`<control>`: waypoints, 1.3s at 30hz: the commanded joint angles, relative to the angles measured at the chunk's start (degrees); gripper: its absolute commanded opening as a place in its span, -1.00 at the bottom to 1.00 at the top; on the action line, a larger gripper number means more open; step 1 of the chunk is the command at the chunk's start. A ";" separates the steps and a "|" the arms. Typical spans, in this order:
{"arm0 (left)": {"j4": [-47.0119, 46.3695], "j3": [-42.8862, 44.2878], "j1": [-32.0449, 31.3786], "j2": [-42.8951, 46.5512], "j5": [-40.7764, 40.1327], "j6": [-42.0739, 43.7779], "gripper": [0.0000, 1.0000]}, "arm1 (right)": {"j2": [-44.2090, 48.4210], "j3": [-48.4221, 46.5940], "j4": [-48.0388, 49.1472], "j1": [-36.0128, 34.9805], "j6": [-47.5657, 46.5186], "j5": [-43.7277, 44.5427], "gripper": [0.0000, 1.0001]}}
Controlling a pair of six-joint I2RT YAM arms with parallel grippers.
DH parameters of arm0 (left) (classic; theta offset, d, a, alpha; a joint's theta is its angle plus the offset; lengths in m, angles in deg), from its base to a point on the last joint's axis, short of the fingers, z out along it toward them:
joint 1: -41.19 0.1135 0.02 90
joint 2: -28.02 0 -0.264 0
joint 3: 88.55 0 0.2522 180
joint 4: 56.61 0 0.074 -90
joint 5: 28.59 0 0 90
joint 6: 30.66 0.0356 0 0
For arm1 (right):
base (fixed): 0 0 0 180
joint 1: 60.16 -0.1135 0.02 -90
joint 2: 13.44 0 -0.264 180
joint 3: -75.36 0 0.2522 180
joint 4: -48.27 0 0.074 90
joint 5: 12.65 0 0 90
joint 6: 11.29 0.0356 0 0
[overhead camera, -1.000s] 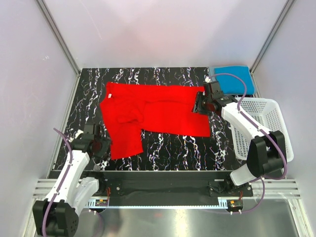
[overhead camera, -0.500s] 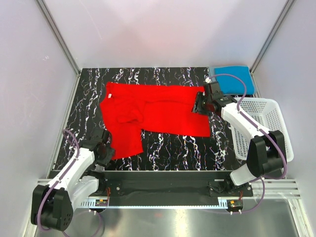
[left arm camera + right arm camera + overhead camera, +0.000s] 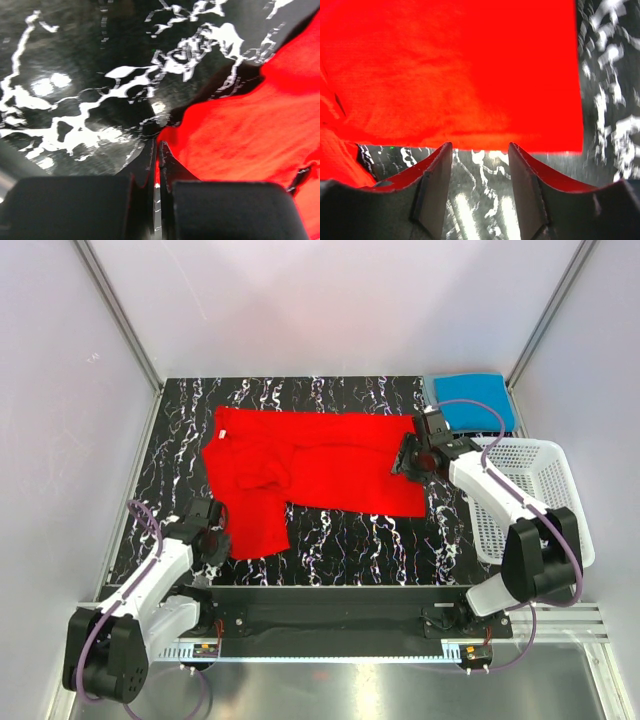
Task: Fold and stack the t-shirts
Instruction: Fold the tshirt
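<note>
Shirt (image 3: 330,465) corner is pinched in shut left gripper (image 3: 156,150); right gripper (image 3: 480,150) is open, empty, at shirt right edge, likely readying a fold.

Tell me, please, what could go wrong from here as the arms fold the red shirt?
1. The left gripper seems shut on only the tip of the near corner of the red t-shirt; the cloth may slip out when lifted.
2. The right gripper is open with the shirt's edge barely at its fingertips; closing here may miss the cloth, leaving one side behind and the fold crooked.
</note>
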 commanded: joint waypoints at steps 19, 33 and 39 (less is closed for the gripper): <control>-2.87 16.35 -0.56 -1.15 -4.48 10.10 -1.00 | 8.61 5.09 -23.19 -0.48 54.69 18.12 0.15; -5.60 20.05 -0.47 -3.70 -5.45 10.90 -1.00 | 4.13 11.68 -13.27 -0.48 56.80 22.96 0.11; -5.95 21.45 -0.47 -4.84 -5.36 10.81 -1.00 | 0.35 12.04 -10.09 -0.57 56.28 22.34 0.10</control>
